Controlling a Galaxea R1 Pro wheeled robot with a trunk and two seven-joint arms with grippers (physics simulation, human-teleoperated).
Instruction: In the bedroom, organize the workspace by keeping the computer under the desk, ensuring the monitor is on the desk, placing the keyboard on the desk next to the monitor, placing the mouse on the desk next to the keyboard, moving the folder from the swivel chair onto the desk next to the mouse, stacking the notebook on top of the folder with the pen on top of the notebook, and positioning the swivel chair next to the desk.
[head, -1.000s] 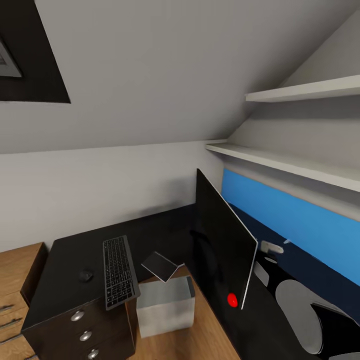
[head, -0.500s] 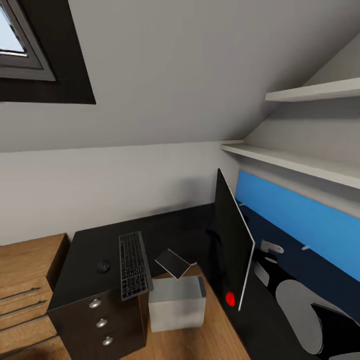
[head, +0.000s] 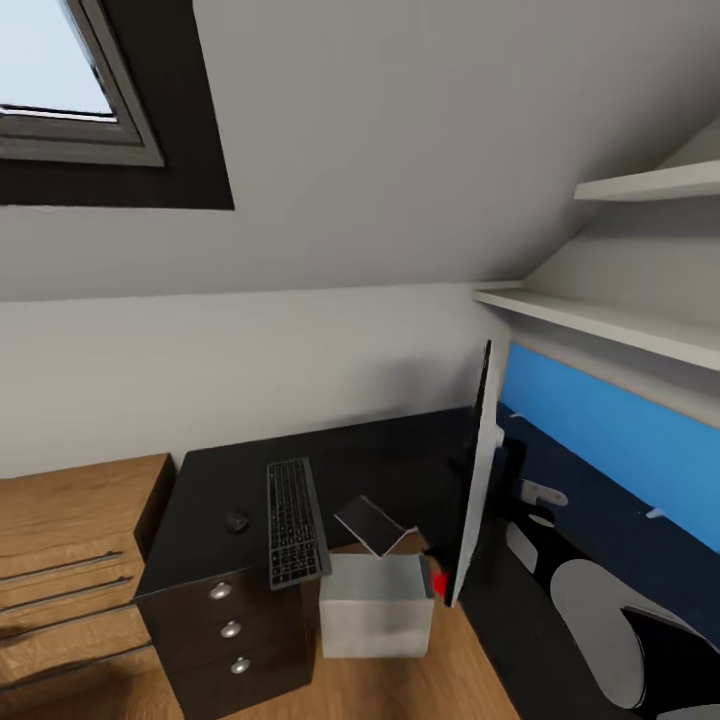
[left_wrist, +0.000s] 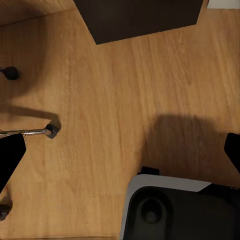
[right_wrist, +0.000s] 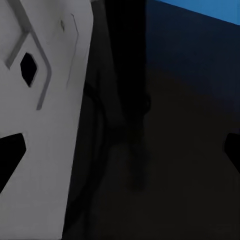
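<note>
In the head view the black desk (head: 395, 455) carries the keyboard (head: 295, 520), with the mouse (head: 236, 521) just left of it. The monitor (head: 475, 490) stands edge-on at the desk's inner corner. The notebook (head: 375, 525) lies tilted at the desk's edge above the grey computer (head: 375, 605), which is on the floor. My left gripper (left_wrist: 120, 152) hangs open over the wood floor near a castor of the swivel chair (left_wrist: 50, 131). My right gripper (right_wrist: 120, 152) is open above the desk, beside the monitor's grey back (right_wrist: 45, 125). The folder and pen are out of view.
The desk's drawer unit with round knobs (head: 230, 630) stands left of the computer, beside a wooden dresser (head: 70, 560). A blue wall panel (head: 610, 440) and white shelves (head: 600, 330) run along the right. My base (left_wrist: 180, 210) is on the floor by the dark drawer unit (left_wrist: 140, 17).
The head camera has turned left, so everything has shifted right in the picture and the window shows more. The monitor now appears edge-on instead of showing its screen.
</note>
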